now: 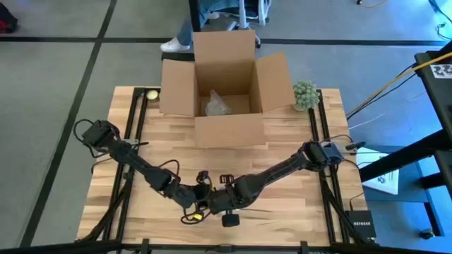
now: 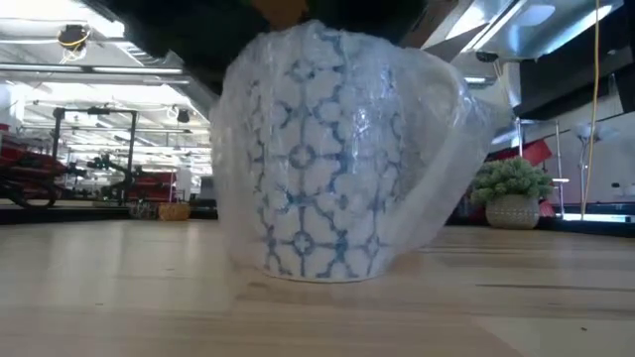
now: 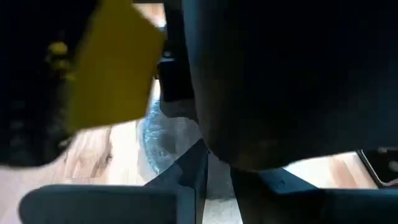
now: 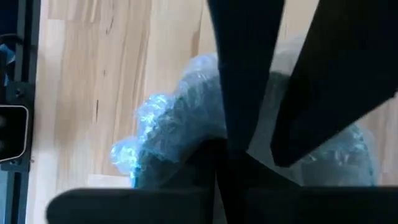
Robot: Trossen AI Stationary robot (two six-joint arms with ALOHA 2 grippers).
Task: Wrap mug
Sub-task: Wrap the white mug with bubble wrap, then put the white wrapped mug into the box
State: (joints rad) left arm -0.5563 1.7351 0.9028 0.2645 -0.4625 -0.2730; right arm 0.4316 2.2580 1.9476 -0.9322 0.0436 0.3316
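Observation:
A white mug with a blue pattern [image 2: 308, 169] stands upright on its base on the wooden table [image 2: 119, 288]. Clear bubble wrap [image 2: 437, 149] covers it all round, handle included. In the high view both arms meet over it near the table's front edge and hide it: my left gripper [image 1: 198, 203] comes in from the left and my right gripper [image 1: 217, 201] from the right. The right wrist view looks down on the bubble wrap [image 4: 180, 118]. Dark parts crowd both wrist views. Something yellow [image 3: 115, 68] sits close to the left wrist camera.
An open cardboard box [image 1: 222, 85] with some clear wrap inside stands at the table's far middle. A small potted plant [image 1: 305, 94] is at its right and a small round object with a pale top at its left. Bare wood lies between the box and the arms.

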